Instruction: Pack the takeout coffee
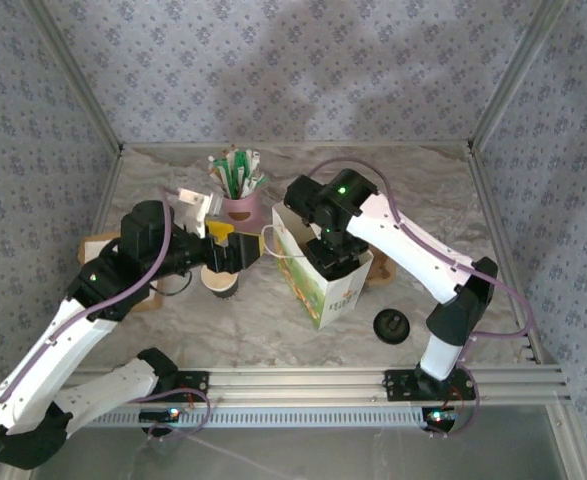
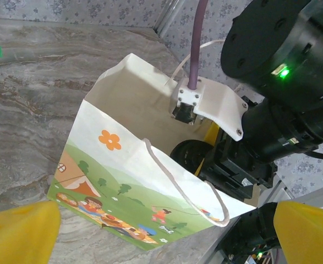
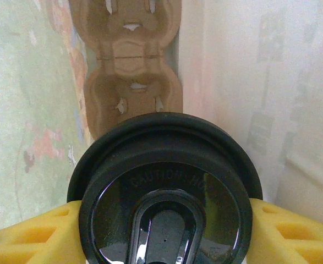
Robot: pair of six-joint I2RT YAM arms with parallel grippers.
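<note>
Two arms worked over the marble-patterned desk [image 1: 273, 335], and one white paper bag [image 1: 335, 292] stood open between them. Its smooth outer side carried a printed picnic scene with an orange flower, and a thin cord handle [image 2: 189, 203] looped from the near rim.

There were two cups. The takeout coffee [image 3: 164, 187] was down inside the bag, seen from above in the right wrist view as a round, glossy black plastic lid with raised lettering and a recessed sip well. The right end effector [image 3: 164, 234] gripped it, one yellow ribbed finger [image 3: 34, 239] pressed against each side of the lid. Below the cup, on the bag floor, lay one brown moulded-pulp carrier [image 3: 131, 60], matte and rough, with two rounded hollows showing.

The second cup [image 1: 220, 284] stood lidless on the desk, left of the bag, dark outside and cream inside. One loose black lid [image 1: 391, 326], a flat disc, lay on the desk to the right of the bag, well apart from it.

The left end effector [image 2: 164, 231] was spread wide and held nothing, its two blunt yellow fingers [image 2: 18, 234] framing the bag's printed side.

Behind the bag, one pink tumbler [image 1: 239, 210] held a bunch of green-and-white paper sticks [image 1: 235, 168], too small to count.
</note>
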